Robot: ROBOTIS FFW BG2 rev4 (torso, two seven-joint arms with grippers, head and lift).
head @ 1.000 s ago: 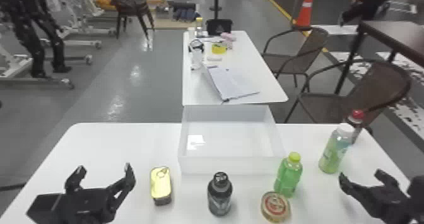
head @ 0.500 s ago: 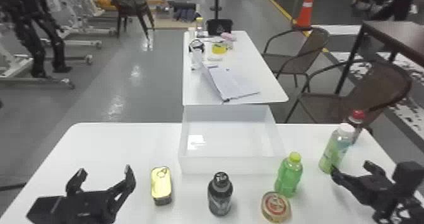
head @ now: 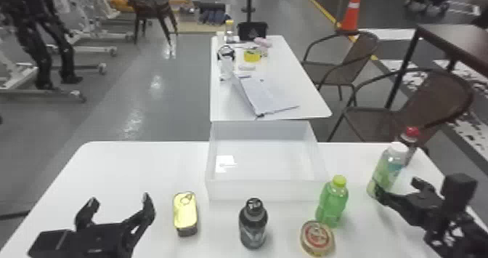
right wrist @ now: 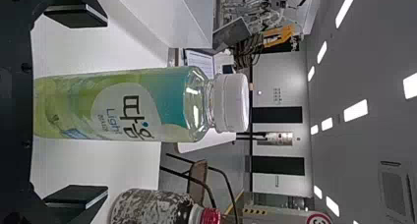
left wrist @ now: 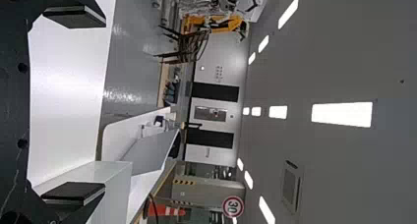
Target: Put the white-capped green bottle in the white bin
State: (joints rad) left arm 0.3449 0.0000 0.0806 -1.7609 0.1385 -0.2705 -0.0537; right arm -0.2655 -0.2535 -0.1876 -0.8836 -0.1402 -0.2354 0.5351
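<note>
We see the right pincer [head: 396, 187] set wide; the right wrist view puts the white-capped green bottle [head: 387, 172] between its fingers, a gap on either side, though from the head view one fingertip seems, perhaps, to touch it. The bottle stands on our surface [head: 145, 173], near the red-capped bottle [head: 411, 139] and right of the white bin [head: 268, 190]. Our left pincer [head: 120, 198] waits, wide, at the left.

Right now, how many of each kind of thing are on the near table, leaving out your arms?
Bottles: 4 (black bottle, yellow-capped bottle, white-capped bottle, red-capped bottle)
Tins: 2 (oblong tin, round tin)
Bin: 1
Total: 7
</note>
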